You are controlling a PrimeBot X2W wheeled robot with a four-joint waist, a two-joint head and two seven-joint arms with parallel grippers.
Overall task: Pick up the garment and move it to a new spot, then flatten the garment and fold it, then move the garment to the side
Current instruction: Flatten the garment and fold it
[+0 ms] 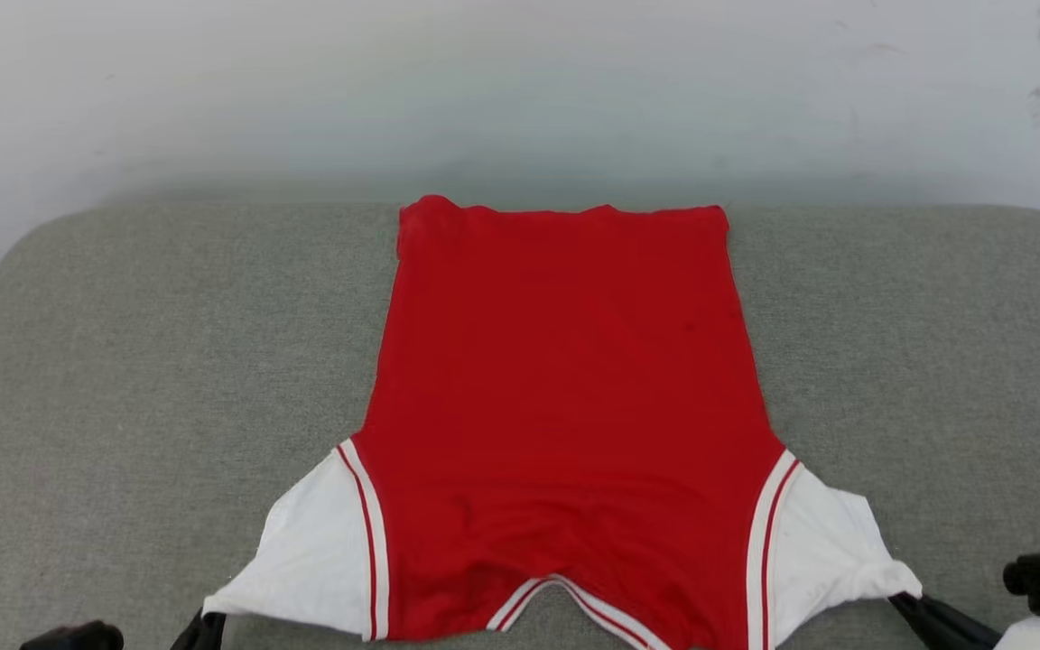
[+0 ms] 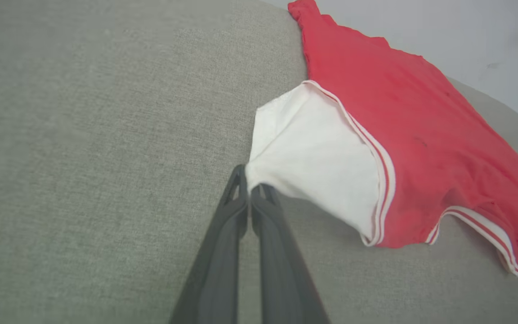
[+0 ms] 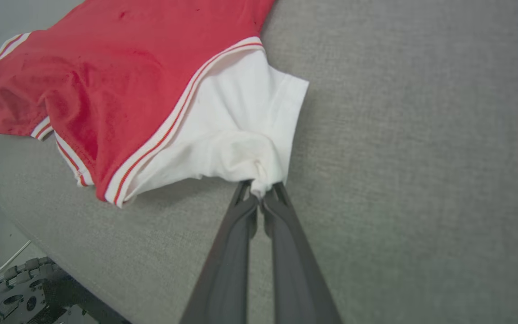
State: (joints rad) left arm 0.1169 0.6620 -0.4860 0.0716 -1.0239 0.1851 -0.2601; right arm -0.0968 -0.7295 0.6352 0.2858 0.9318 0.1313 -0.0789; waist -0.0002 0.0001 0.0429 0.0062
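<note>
Red cloth of the garment [image 1: 565,406] lies spread flat on the grey fabric surface [image 1: 123,379], near the middle of the head view. Its hem is toward 12 o'clock and its striped neckline toward 6 o'clock. The side facing up is plain red, with small wrinkles near the neckline. The white short sleeves have red-and-white striped trim and stretch out toward 7 and 5 o'clock. The left gripper [image 2: 249,180] has its fingers closed on the pointed tip of the left sleeve [image 1: 312,551]. The right gripper [image 3: 259,191] pinches the bunched corner of the right sleeve [image 1: 831,542].
</note>
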